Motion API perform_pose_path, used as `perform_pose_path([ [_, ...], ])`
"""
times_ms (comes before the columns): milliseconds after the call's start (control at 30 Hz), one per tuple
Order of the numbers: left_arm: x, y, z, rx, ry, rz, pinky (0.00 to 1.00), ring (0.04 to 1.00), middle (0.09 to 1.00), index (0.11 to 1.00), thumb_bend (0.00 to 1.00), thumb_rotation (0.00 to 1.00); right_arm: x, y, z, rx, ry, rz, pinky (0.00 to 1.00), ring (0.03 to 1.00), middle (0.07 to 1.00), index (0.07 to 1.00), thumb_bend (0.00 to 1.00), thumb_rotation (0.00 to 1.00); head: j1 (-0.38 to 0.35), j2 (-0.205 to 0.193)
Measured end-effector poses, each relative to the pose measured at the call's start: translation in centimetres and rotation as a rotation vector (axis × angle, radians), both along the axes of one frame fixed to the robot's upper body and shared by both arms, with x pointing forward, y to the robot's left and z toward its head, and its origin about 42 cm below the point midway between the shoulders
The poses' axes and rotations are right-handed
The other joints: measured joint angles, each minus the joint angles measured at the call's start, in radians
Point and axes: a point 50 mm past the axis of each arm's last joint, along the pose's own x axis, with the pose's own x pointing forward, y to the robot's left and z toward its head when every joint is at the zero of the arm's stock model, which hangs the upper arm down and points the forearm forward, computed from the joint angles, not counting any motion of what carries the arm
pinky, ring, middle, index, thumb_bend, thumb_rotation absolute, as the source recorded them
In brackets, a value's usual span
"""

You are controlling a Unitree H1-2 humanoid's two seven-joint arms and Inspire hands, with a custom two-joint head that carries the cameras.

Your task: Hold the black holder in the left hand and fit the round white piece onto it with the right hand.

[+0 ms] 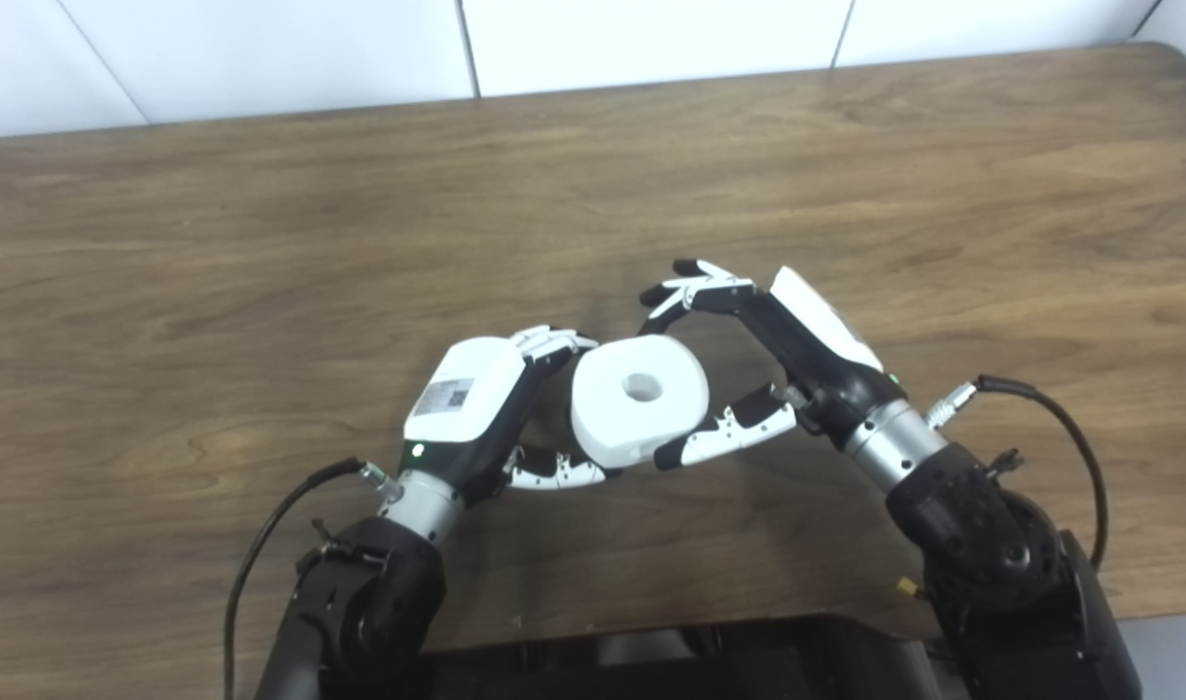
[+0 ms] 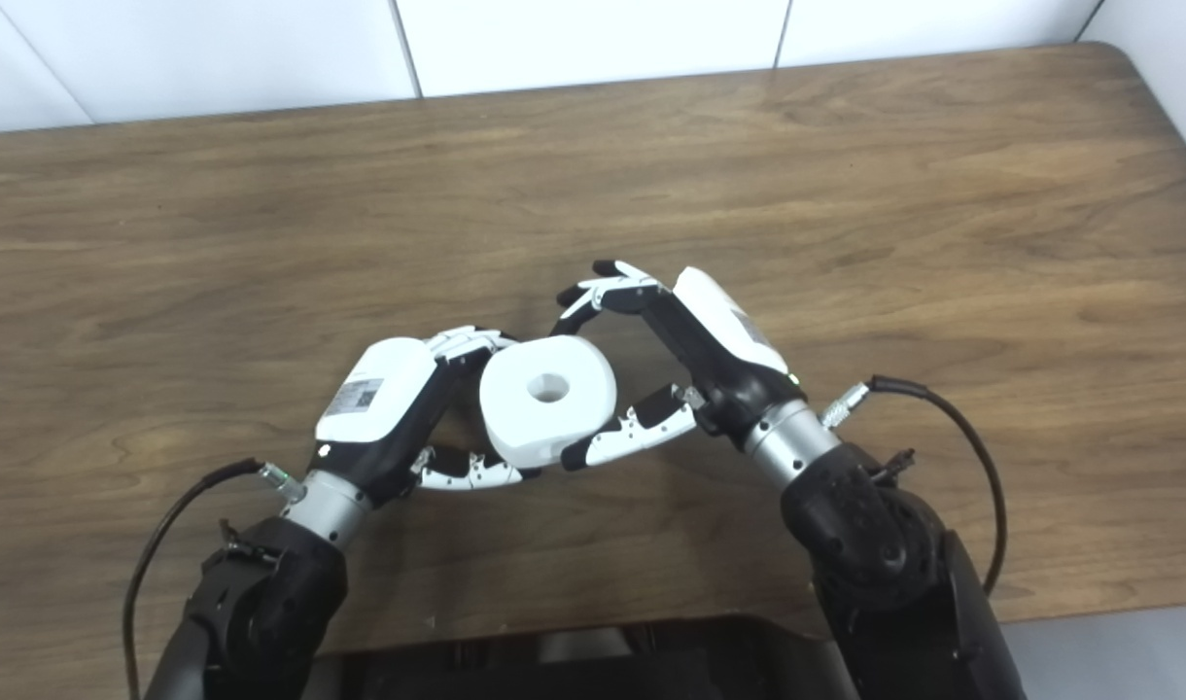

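White round piece (image 1: 638, 399) sits gripped from the side by the left hand; right thumb at its rim, holder unseen. Misaligned hole could jam.

Each hand (image 1: 476, 408) has a white shell, black-and-white fingers, silver wrist; black cable (image 1: 1060, 413) trailing.

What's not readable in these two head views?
- Black holder: not visible in either view; the round white piece and left hand cover where it would be.
- Whether the piece is seated: its underside is hidden.
- Right hand contact: thumb at the rim, fingers above it, touch unclear.
- Left hand label: too small.
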Motion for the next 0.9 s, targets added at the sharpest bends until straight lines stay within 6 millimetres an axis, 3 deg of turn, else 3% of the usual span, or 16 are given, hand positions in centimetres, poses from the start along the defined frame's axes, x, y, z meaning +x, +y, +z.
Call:
perform_pose_path([
  [800, 0.11, -0.07, 0.39, 0.052, 0.013, -0.022, 0.83, 0.901, 0.844, 0.715, 0.81, 0.24, 0.31, -0.16, 0.2, -0.015, -0.009, 0.0, 0.84, 0.932, 0.788, 0.483, 0.52, 0.14, -0.006, 0.009],
  [900, 0.1, -0.02, 0.47, 0.052, 0.014, -0.021, 0.83, 0.901, 0.841, 0.68, 0.8, 0.22, 0.48, -0.24, 0.18, -0.015, -0.008, -0.002, 0.85, 0.935, 0.789, 0.483, 0.52, 0.14, -0.006, 0.009],
])
